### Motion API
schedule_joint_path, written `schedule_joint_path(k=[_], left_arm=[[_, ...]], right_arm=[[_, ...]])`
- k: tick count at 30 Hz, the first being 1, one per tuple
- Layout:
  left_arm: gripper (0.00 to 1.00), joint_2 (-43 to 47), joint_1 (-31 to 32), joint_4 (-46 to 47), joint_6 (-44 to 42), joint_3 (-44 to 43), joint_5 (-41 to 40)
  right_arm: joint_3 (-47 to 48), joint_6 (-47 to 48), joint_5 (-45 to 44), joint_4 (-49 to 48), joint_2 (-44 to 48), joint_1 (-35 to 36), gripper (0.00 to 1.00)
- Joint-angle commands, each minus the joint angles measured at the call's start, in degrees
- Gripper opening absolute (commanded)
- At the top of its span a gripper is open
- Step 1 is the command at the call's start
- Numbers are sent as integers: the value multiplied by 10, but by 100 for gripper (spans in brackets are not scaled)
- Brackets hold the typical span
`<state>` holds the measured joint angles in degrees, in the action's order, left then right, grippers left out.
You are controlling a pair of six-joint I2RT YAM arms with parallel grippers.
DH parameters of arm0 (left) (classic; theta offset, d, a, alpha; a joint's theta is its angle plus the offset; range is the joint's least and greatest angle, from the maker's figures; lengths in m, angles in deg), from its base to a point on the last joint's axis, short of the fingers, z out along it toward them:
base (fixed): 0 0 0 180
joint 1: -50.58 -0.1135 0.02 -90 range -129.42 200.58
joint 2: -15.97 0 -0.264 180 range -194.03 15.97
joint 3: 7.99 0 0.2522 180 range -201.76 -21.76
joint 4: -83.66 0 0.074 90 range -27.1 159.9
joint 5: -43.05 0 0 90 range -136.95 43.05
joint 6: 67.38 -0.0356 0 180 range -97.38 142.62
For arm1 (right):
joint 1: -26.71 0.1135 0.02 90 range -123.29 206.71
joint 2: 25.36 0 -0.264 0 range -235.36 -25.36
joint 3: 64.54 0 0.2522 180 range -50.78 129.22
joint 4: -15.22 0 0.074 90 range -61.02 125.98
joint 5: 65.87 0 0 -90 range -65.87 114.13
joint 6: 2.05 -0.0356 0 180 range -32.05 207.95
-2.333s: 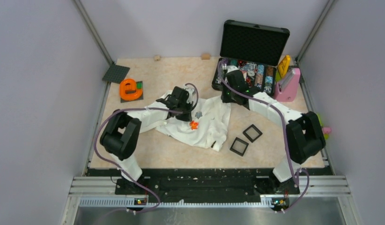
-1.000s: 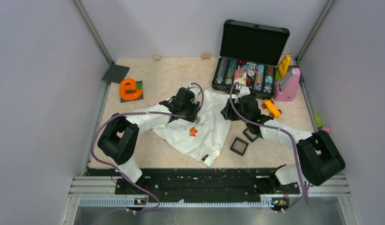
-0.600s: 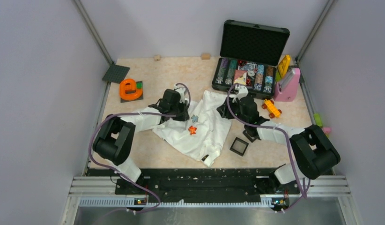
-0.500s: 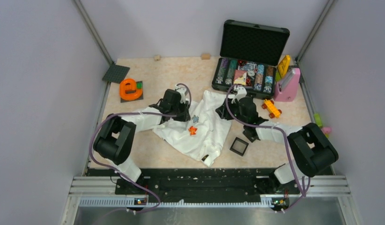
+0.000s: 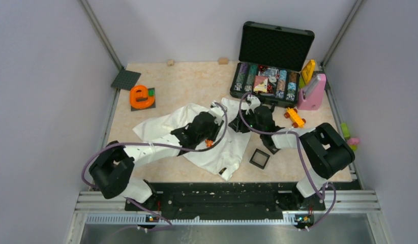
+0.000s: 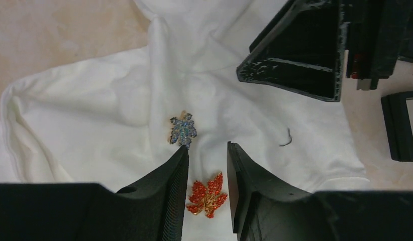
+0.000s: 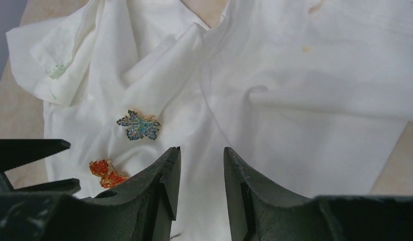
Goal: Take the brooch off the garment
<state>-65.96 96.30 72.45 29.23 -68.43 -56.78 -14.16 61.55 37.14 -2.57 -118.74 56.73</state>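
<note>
The red leaf brooch (image 6: pixel 208 195) lies on the white garment (image 6: pixel 94 115), which is spread crumpled across the middle of the table (image 5: pixel 197 81). The left gripper (image 6: pixel 206 155) is well above the cloth and the brooch with its fingers apart. A blue leaf brooch (image 6: pixel 183 130) sits on the cloth just on the far side of the red one. To the right, the right gripper (image 7: pixel 201 153) hangs low over the garment's right part, its fingers also parted and holding nothing, both brooches in its view. Just right of the cloth's near edge lie two black square boxes (image 5: pixel 259 158), one partly under the right arm. At the far right stands an open black case (image 5: pixel 275 48), with a yellow toy car (image 5: pixel 295 117) near it.
</note>
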Motion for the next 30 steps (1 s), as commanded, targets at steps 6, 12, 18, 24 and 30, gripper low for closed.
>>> schedule_joint_path(k=[6,12,18,24,30], left_arm=[[38,-139,42,-37,-43,-103,-155],[39,-197,40,-90,-33,-146,-187],[44,-228,16,-128,-11,-172,-147],[52,-223,-19,-140,14,-170,-94],[53,-219,-31,-141,19,-167,-57]], right_arm=[[-20,-16,-73,-35,51,6,39],[-44,-17,-126,-35,92,6,40],[-47,-18,-128,-36,98,6,40],[-50,-18,-128,-37,102,6,40],[-49,-17,-128,-37,101,6,40]])
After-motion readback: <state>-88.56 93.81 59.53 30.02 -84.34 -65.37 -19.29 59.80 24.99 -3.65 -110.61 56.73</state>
